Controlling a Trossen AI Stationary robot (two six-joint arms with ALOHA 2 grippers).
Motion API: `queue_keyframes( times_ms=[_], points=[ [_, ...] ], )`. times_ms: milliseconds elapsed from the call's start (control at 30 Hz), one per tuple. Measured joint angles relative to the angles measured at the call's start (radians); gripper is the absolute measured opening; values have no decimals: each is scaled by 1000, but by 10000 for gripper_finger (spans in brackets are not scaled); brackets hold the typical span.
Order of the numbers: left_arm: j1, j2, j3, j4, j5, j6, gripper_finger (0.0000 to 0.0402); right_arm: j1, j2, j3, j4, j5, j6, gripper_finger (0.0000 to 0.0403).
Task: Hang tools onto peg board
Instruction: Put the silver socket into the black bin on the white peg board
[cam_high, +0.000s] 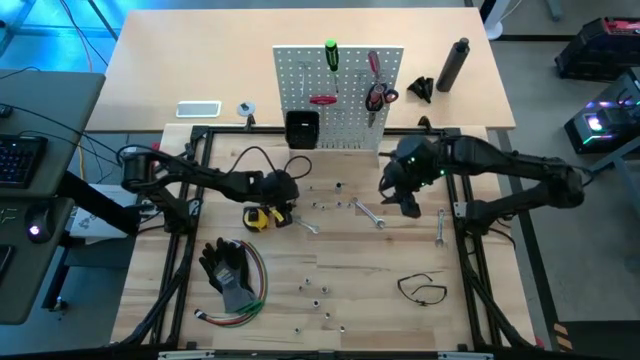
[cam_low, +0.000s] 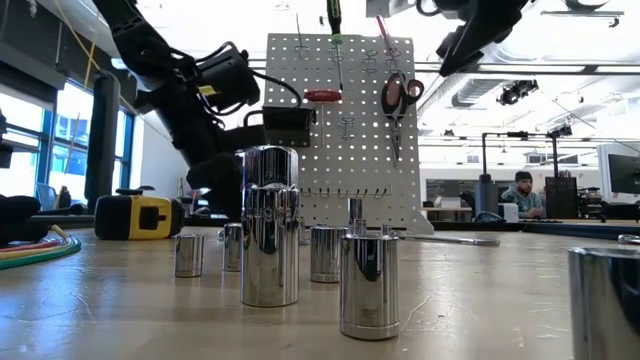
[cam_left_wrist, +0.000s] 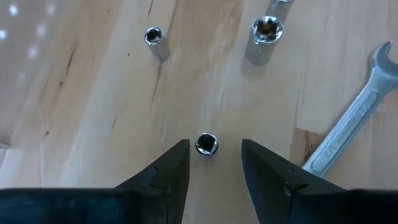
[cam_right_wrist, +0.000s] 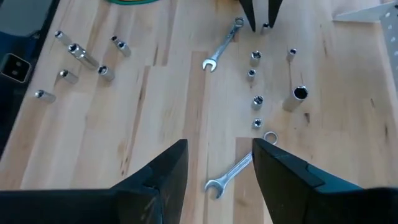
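Dark left pincer (cam_left_wrist: 215, 163) hangs low, fingers apart around a socket (cam_left_wrist: 206, 144).

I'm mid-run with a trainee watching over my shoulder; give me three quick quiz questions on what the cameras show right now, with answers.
1. True or false: the left gripper has a small socket standing between its open fingers.
2. Which of these already hangs on the peg board? A) the yellow tape measure B) the red-handled scissors C) the black gloves
3. Fill in: below the right gripper, on the wooden table, lies a silver ____.

Key
1. True; the fingers flank it without touching.
2. B; the tape measure and gloves lie on the table.
3. Wrench.
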Motion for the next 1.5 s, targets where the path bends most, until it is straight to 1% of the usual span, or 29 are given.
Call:
queue_keyframes(
  times_ms=[133, 267, 333, 500, 667, 800, 867, 967, 1100, 1200, 1367, 1500],
  points=[
    [0, 8, 0, 24, 0, 1, 114, 52, 0, 0, 14, 50, 25, 172],
    [0, 8, 0, 48, 0, 6, 82, 90, 0, 0, 22, 72, 51, 172],
    [0, 8, 0, 48, 0, 18, 66, 108, 0, 0, 22, 99, 61, 172],
    [0, 8, 0, 40, 0, 20, 28, 150, 0, 0, 22, 124, 90, 172],
    [0, 8, 0, 41, -4, 32, 24, 192, 0, 0, 22, 184, 108, 172],
    [0, 1, 0, 34, -9, 32, 24, 218, 0, 0, 24, 207, 127, 172],
    [-1, -13, 0, 28, -9, 32, 24, 230, 0, 0, 30, 215, 133, 172],
    [-10, -49, 18, -7, -8, 31, 24, 250, 0, -3, 37, 254, 145, 172],
    [-39, -99, 85, -105, -12, 53, 24, 264, 1, -88, 130, 277, 149, 172],
    [-67, -141, 151, -169, -36, 83, 24, 264, 0, -197, 245, 267, 148, 172],
    [-99, -205, 272, -288, -104, 151, 24, 263, 1, -385, 440, 250, 193, 172],
    [-92, -241, 380, -349, -180, 224, 24, 263, 1, -528, 616, 230, 238, 172]
  ],
)
